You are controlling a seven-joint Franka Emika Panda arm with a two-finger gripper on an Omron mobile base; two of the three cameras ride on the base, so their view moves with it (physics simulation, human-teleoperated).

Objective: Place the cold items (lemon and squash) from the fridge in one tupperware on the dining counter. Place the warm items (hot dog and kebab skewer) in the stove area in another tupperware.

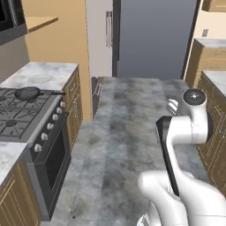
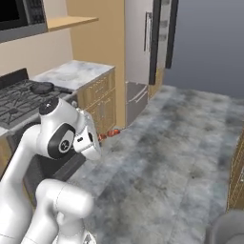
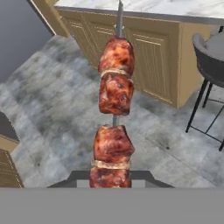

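Gripper [image 3: 110,177] closed on the kebab skewer [image 3: 114,113], carried in the air above the grey floor [image 3: 57,109]; beyond it a wooden counter [image 3: 157,61] and a dark stool [image 3: 210,65]; stove [image 1: 22,110] at left

Stove [image 1: 20,112] with pan [image 1: 27,92]; microwave [image 2: 21,16] above; fridge [image 1: 152,37]; wood cabinets [image 3: 144,57]; chair [image 3: 210,65]; grey floor [image 1: 119,145].

I saw the kebab skewer [image 3: 114,116] running lengthwise away from the hand camera, held up over the grey floor. It carried glossy, red-brown chunks of browned meat in two pairs, with a gap of bare metal rod between them and the thin rod tip poking out beyond the far chunk.
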